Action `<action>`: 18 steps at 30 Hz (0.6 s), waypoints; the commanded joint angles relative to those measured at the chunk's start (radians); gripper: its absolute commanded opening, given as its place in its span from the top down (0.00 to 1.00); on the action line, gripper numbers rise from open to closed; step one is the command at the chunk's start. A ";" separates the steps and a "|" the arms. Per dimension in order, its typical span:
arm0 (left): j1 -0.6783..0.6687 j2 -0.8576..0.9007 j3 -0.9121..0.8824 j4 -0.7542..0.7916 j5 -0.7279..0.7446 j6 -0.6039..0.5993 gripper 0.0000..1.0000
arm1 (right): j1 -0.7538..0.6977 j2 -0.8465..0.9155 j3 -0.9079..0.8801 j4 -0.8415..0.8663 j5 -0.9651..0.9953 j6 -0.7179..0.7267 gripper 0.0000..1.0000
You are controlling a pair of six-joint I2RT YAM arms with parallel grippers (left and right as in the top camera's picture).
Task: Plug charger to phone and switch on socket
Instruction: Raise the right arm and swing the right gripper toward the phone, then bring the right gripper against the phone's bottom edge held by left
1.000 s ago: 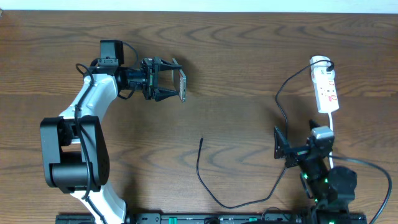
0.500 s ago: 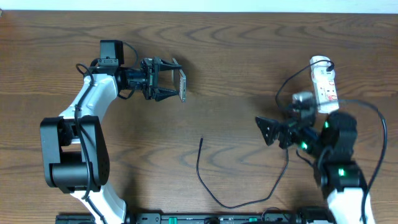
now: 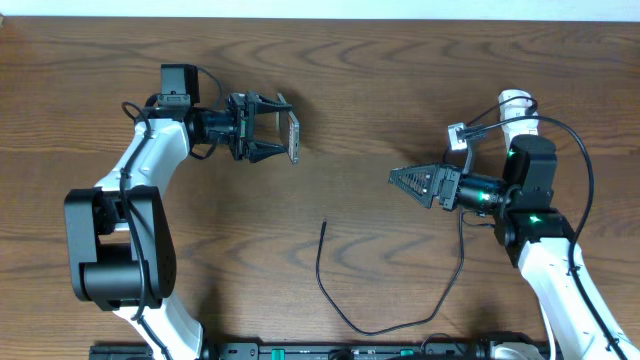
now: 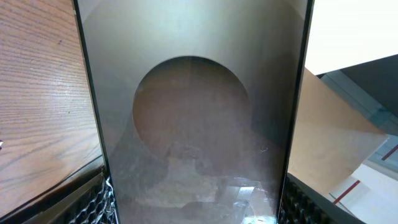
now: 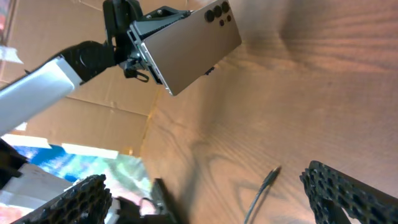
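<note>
Black charger (image 3: 330, 295) loose on wooden counter (image 3: 400, 60), slim plug tip (image 3: 324, 224) toward centre, touching nothing. Grips phone (image 3: 295, 136) in left fingers (image 3: 266, 152), clenched on its long edges, on edge at upper left, well apart from the cable. Hangs right fingers (image 3: 410, 182) spread and empty between phone and socket (image 3: 515, 100). Hides lower half of socket under right arm (image 3: 545, 250), far right. Sees phone's back from right wrist.

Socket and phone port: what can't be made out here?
Socket: overhead, the right arm covers about its lower half; switches unseen.
Phone port: overhead shows it edge-on and tiny; left wrist cuts off its ends; right wrist shows mainly its back.
Charger: overhead, part of its cable is hidden under the right arm.
</note>
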 commanded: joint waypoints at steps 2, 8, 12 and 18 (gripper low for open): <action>0.005 -0.016 0.030 0.003 0.050 0.002 0.93 | -0.005 0.003 0.019 0.002 -0.041 0.048 0.01; 0.005 -0.016 0.030 0.003 0.035 0.001 0.93 | 0.080 0.003 0.019 0.002 0.107 0.049 0.12; 0.005 -0.016 0.030 0.002 0.012 -0.003 0.92 | 0.195 0.003 0.020 -0.001 0.273 0.049 0.13; -0.004 -0.016 0.030 0.002 -0.019 -0.019 0.93 | 0.316 0.003 0.043 -0.001 0.398 0.050 0.12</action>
